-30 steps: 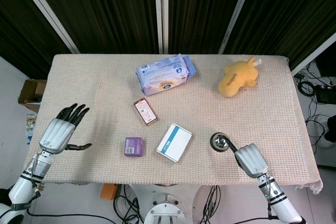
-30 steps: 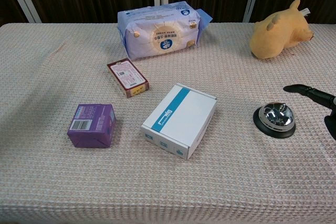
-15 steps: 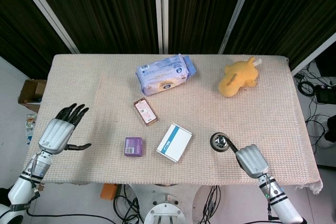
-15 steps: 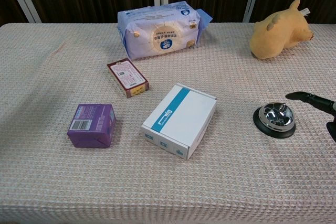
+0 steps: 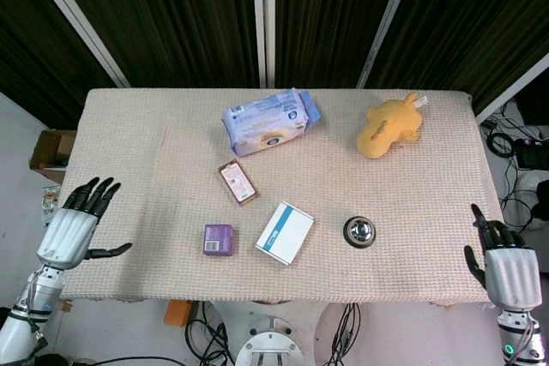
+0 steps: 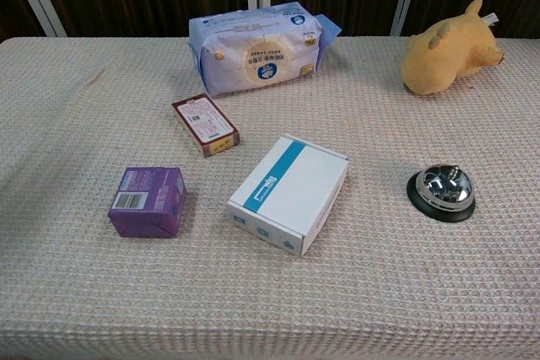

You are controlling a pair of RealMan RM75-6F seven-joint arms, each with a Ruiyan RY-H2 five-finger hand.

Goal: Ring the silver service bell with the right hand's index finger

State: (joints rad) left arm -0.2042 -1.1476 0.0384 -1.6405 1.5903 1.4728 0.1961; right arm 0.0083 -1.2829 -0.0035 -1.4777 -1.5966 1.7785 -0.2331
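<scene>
The silver service bell [image 5: 360, 231] sits on the counter [image 5: 446, 169] right of the white box [image 5: 285, 232], well apart from both hands. The right hand [image 5: 504, 269] hangs off the counter's right edge, fingers [image 5: 477, 216] apart and empty. The left hand [image 5: 70, 231] hovers over the left edge, fingers spread, holding nothing

The head view looks steeply down from high above the near edge, far enough to take in the whole table [image 5: 429, 169], the dark curtains behind it and both hands, the left hand [image 5: 70, 231] and the right hand [image 5: 506, 268], at the near corners. The chest view sits lower and closer, facing the far edge at a shallow angle, cropping the table's [image 6: 67, 309] sides. Both views share the silver service bell [image 5: 360, 231] [image 6: 441, 190] and what lies left of and behind the bell.
</scene>
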